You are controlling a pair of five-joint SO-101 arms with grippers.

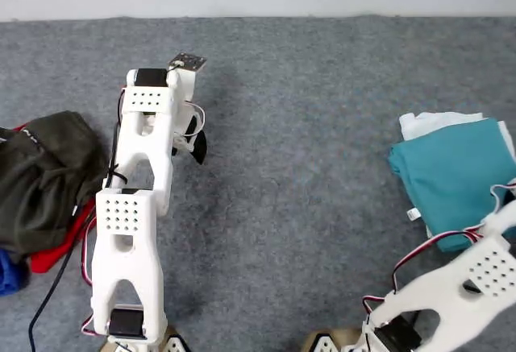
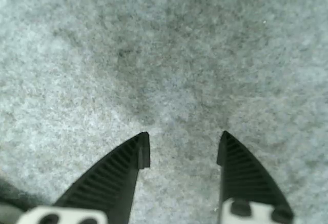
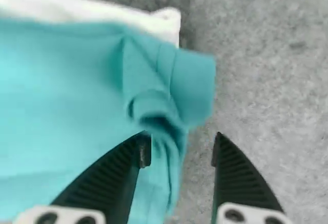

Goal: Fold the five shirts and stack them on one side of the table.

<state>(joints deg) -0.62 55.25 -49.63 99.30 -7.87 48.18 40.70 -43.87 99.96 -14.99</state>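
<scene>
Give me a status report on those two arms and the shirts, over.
Left gripper open, empty, over grey mat. Right gripper open at edge of teal shirt, folded atop white shirt. Unfolded pile at opposite side. No obstruction seen.

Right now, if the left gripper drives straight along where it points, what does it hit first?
The grey table cover. The left gripper is open and aimed down at bare cover, with nothing in between; how near it is I cannot tell.
</scene>
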